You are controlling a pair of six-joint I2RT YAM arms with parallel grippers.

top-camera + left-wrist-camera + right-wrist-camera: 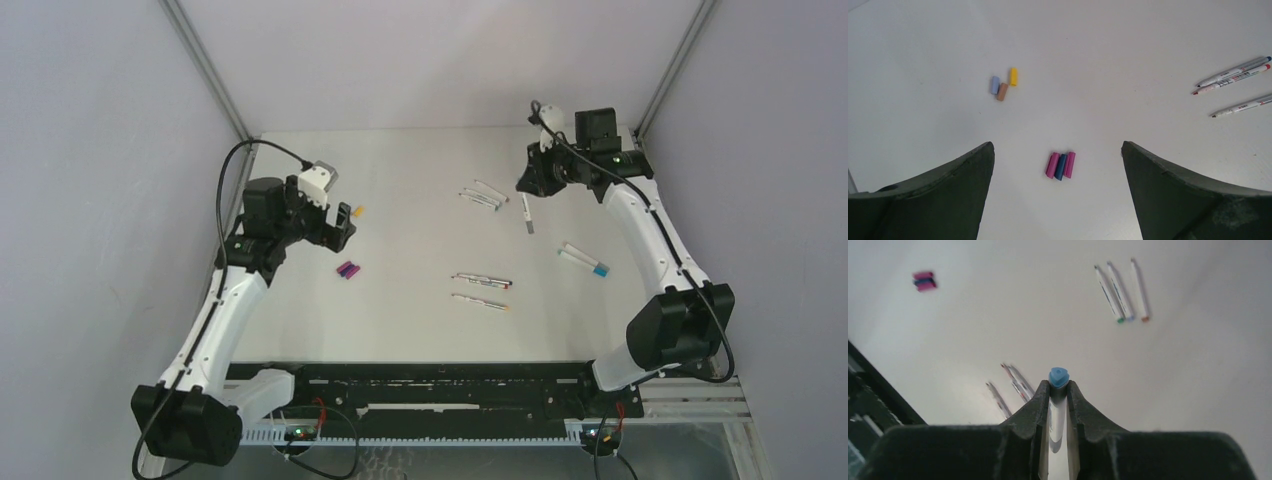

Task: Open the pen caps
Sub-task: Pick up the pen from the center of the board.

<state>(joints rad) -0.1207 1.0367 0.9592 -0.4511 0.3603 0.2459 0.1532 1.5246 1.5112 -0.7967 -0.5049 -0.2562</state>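
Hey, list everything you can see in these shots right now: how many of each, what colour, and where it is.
far cap cluster: three; pale blue, tan, yellow; left side of the table, beside the left gripper
near cap cluster: three; two magenta around one dark blue; left of centre, touching
middle pens: three; white; table centre, a pair with one apart
far pens: two or three, count unclear; white; far centre
right pens: two; white, one blue-tipped; right side
held pen: one; white with blue end; in the right gripper
table: one; white
left gripper: one; dark; open above the caps
right gripper: one; dark; shut on the held pen
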